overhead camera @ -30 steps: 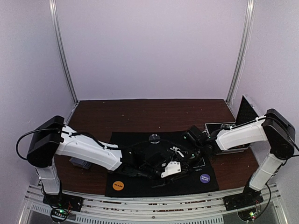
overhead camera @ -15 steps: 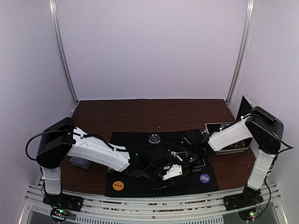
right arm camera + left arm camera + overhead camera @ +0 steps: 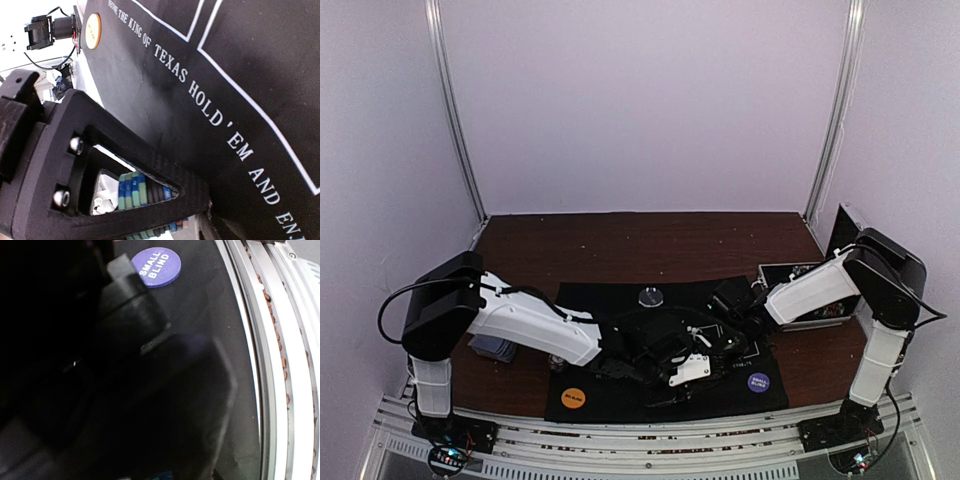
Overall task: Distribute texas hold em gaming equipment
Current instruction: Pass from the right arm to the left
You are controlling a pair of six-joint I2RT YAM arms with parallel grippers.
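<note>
My right gripper [image 3: 718, 338] hovers low over the black mat [image 3: 620, 300]. In the right wrist view one black finger [image 3: 150, 165] fills the lower left. A striped blue and green chip stack [image 3: 131, 191] shows through its cutout, pressed behind it; the second finger is hidden. My left gripper [image 3: 692, 372] lies just in front of it on the mat. Its own view is dark and blurred, so I cannot read its jaws. The purple small blind disc [image 3: 758, 381] [image 3: 156, 267] lies at the mat's near right. The orange disc [image 3: 573, 397] [image 3: 93, 24] lies near left, the clear dealer disc [image 3: 650, 296] at the far edge.
A blue-grey card pile [image 3: 492, 349] lies on the brown table left of the mat, partly under my left arm. The open silver case [image 3: 810, 290] stands at the right behind my right arm. The metal rail [image 3: 640, 440] [image 3: 280, 365] runs along the near edge.
My right arm has drawn in leftward, its elbow now raised, with the gripper lower over the mat centre. My left arm has edged slightly right. The discs have not moved.
</note>
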